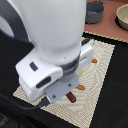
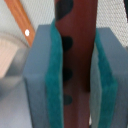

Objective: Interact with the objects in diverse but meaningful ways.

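In the wrist view my gripper [image 2: 75,80] is shut on a brown sausage [image 2: 77,60] with dark spots. The sausage stands lengthwise between the two teal pads [image 2: 54,75]. In the exterior view the gripper [image 1: 69,95] hangs low over a striped placemat [image 1: 97,75], and the sausage's end [image 1: 73,99] sticks out below it. Two small orange-brown bits [image 1: 94,61] [image 1: 81,87] lie on the mat; I cannot tell what they are. The banana, the red fruit and the yellow box are hidden or out of view.
My white arm [image 1: 55,35] covers most of the exterior view. A grey bowl [image 1: 94,12] and a tan bowl [image 1: 122,17] stand at the back. The wrist view shows a wooden handle [image 2: 20,20] and part of the tan plate [image 2: 10,50].
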